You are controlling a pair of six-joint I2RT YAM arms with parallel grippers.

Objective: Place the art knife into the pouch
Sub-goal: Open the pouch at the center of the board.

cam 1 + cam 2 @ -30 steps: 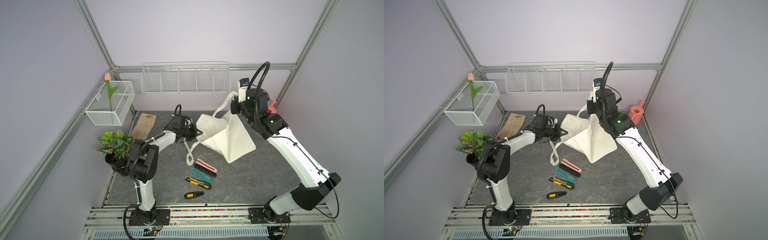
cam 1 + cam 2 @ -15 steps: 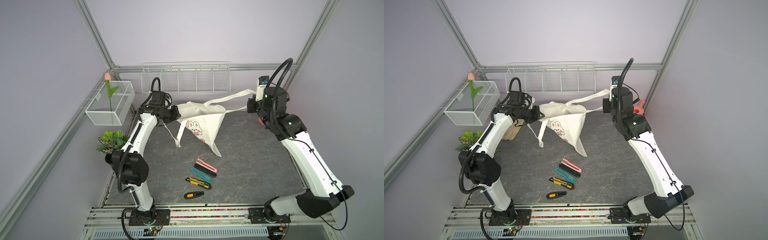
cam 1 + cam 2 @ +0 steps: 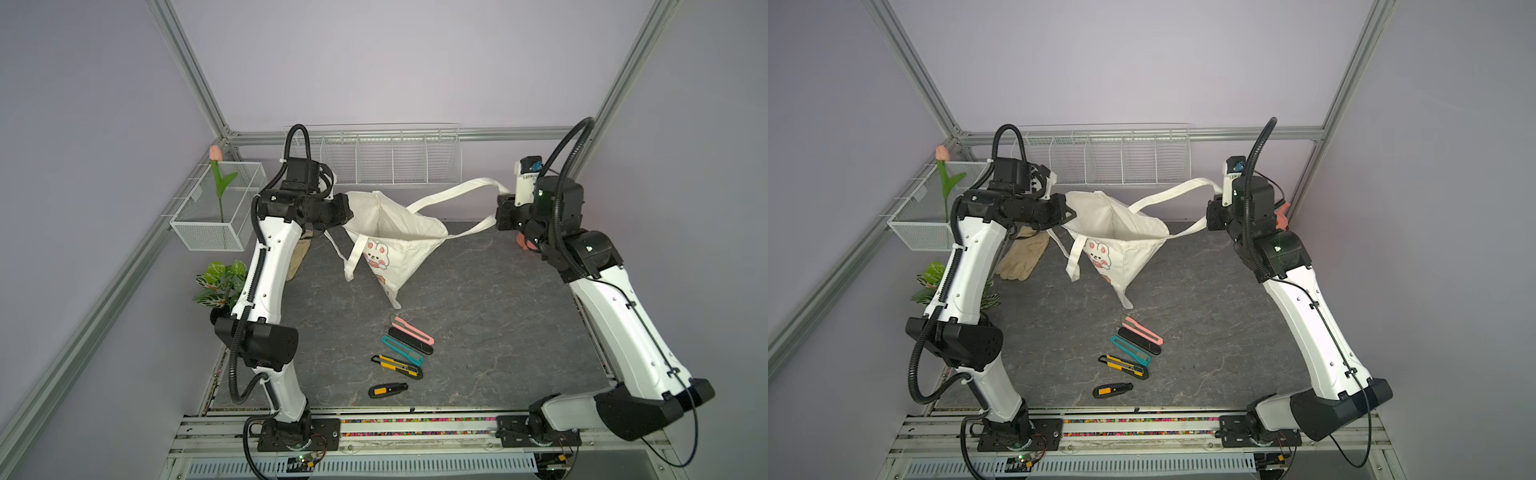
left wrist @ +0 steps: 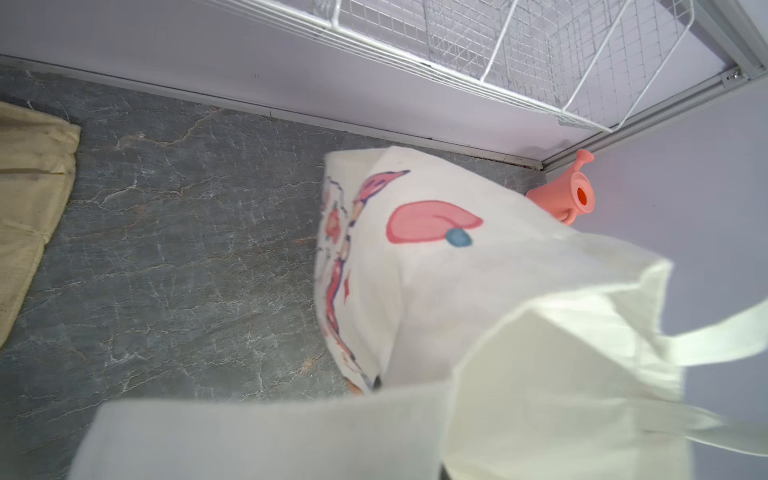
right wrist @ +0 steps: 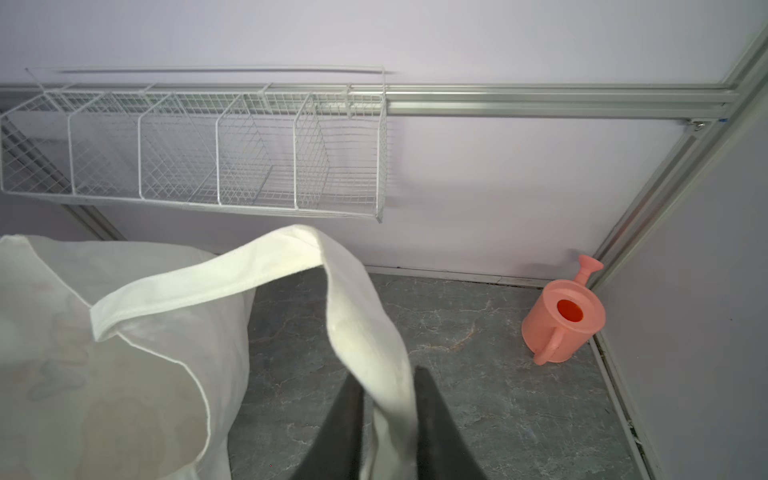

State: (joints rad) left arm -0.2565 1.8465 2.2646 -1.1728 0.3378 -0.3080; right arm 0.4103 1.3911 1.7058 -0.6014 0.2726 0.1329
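1. Above the back half of the dark stone-patterned desk [image 3: 478, 332], two white robot arms hold a cream cloth pouch [image 3: 399, 257] up between them. Its mouth faces upward and is spread wide; its lower corner hangs down toward the desk, and whether it touches cannot be told.
2. The left fingers [image 3: 347, 214] are closed tight on the pouch's rim at its left side.
3. The right fingers [image 5: 345, 436], seen from the right wrist camera, stand partly apart with one long strap [image 5: 353, 291] running between them. Whether they pinch it or merely carry it cannot be told.
4. Several art knives [image 3: 402, 350] lie side by side on the desk toward the front, well apart from the pouch. None is held.
5. The step in hand appears to be opening and positioning the pouch. To do it well:
   - keep the left grip firm;
   - keep the mouth wide;
   - lower the cloth onto the desk before letting the strap go, so the opening does not fold shut.
6. Containers:
   - The pouch interior shows bare cloth; its bottom is hidden.
   - The wire rack [image 3: 392, 162] on the back wall shows nothing in its compartments.
   - The wire basket [image 3: 208, 232] on the left wall holds an artificial tulip [image 3: 216, 174].
   - A pink watering can [image 5: 563, 320] stands in the back right corner, and nothing is visible in its opening.
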